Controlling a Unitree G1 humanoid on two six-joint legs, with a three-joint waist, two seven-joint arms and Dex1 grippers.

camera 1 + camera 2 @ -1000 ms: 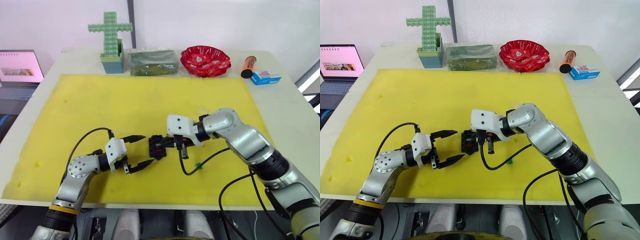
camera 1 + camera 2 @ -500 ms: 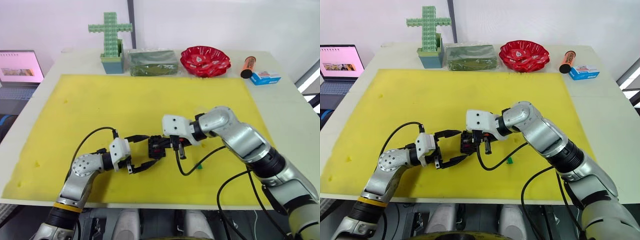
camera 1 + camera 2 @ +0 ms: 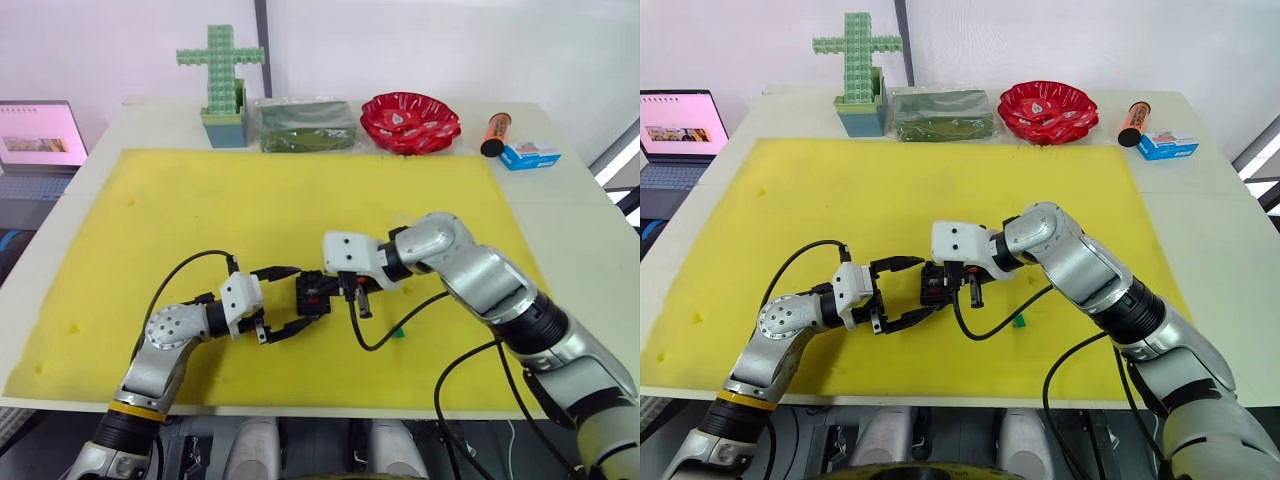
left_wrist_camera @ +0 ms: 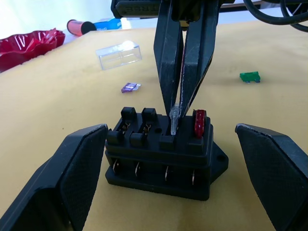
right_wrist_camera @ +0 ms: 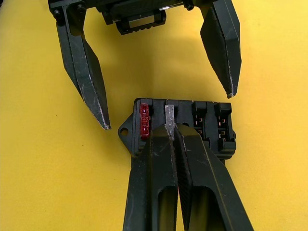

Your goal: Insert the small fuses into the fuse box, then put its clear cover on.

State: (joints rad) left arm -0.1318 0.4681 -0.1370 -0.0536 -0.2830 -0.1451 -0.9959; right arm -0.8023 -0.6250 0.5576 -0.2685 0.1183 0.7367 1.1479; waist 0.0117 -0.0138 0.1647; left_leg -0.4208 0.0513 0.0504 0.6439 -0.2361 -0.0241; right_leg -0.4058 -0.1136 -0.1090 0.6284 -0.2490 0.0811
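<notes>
Right end effector [image 4: 182, 103] pinches the grey fuse [image 4: 174, 117] at a slot of the fuse box [image 4: 161, 159] beside the seated red fuse [image 4: 199, 123], left end effector [image 5: 166, 108] spread wide flanking the box, clear cover [image 4: 118, 55], purplish-grey fuse [image 4: 130, 87] and green fuse [image 4: 250, 76] lying apart on the yellow mat [image 3: 250, 210]

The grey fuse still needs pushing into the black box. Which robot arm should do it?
Probably the right. The right gripper is shut on the grey fuse, right over a slot in the fuse box beside the red fuse. The left gripper is open, flanking the box.
</notes>
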